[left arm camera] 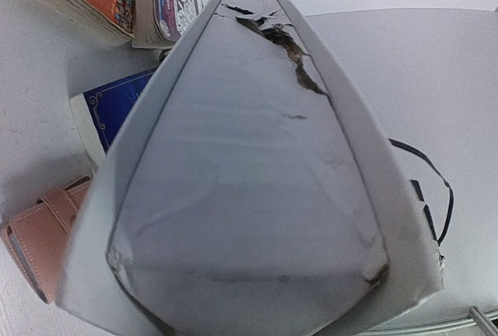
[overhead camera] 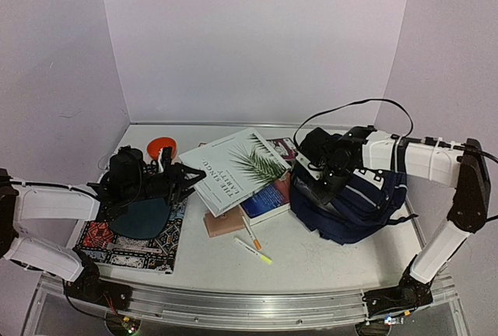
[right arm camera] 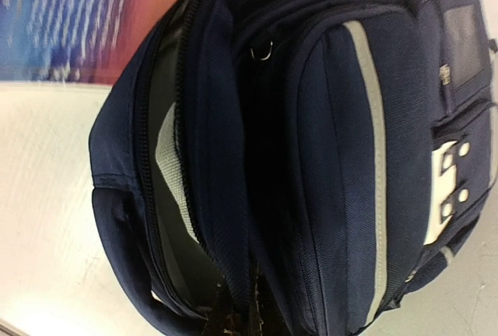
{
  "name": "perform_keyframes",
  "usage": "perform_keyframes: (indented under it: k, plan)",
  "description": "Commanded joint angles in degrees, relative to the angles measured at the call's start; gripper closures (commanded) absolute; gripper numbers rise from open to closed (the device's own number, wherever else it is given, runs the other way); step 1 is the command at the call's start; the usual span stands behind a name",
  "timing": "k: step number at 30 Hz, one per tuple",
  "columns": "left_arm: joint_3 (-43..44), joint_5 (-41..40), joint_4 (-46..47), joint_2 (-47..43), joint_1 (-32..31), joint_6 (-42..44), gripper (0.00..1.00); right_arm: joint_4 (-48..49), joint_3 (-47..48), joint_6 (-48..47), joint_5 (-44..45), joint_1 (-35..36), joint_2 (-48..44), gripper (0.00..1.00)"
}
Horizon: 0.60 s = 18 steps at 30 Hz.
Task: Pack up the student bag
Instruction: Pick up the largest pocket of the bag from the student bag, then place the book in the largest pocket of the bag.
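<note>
The student bag (overhead camera: 358, 200), navy with light-grey stripes, lies at the right of the table with its open mouth toward the middle. In the right wrist view the student bag (right arm camera: 342, 157) fills the frame, its main zip gaping onto a grey lining. My right gripper (overhead camera: 317, 176) is at that mouth, and its dark fingertips (right arm camera: 233, 322) are shut on a fold of the bag's navy fabric. My left gripper (overhead camera: 180, 176) is shut on the left edge of a white book with a palm leaf (overhead camera: 237, 169), held tilted above other books. The book's pale underside (left arm camera: 249, 180) hides the left fingers.
Under the white book lie a blue book (overhead camera: 268, 196) and a pink-brown leather case (overhead camera: 224, 222). An orange pen (overhead camera: 251, 232) and a yellow highlighter (overhead camera: 254, 251) lie in front. A red-patterned mat (overhead camera: 128, 243) with a dark oval item (overhead camera: 142, 217) sits left. An orange bowl (overhead camera: 161, 148) stands behind.
</note>
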Motion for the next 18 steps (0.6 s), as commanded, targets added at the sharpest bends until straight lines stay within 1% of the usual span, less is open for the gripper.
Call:
perform_keyframes:
  k: [1, 7, 11, 18]
  plan:
    - [5.4, 5.4, 3.1, 0.2, 0.3, 0.3, 0.69, -5.7, 9.7, -0.7, 6.7, -0.4, -3.7, 1.0]
    - [7.8, 9.4, 3.0, 1.1, 0.3, -1.8, 0.68, -8.2, 19.0, -0.3, 12.0, -0.4, -3.6, 1.0]
    - [9.8, 11.9, 3.0, 3.5, -0.4, -3.0, 0.68, -8.4, 24.1, -0.5, 15.5, -0.4, -3.7, 1.0]
    - [15.5, 10.1, 3.0, 10.8, -7.5, -3.2, 0.68, -7.9, 29.7, -1.7, 16.8, -0.4, -3.4, 1.0]
